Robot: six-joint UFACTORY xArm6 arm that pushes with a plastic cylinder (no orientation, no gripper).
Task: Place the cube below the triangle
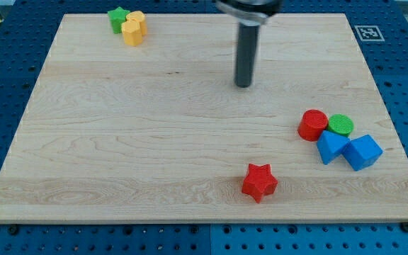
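Where blue cube (363, 151) touches blue triangle (331, 146), corner-down

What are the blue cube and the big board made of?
The blue cube looks like plastic: one even bright colour, smooth faces, a soft dull shine, though painted wood can't be ruled out. The board looks like pale wood: long grain streaks run across it, with a matte finish. My tip is well above the cube, toward the view's top, touching no block.

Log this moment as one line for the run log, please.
my tip: upper middle, touching nothing | blue cube: view's right, beside blue triangle, not below it | red cylinder, green cylinder adjacent | step: not done
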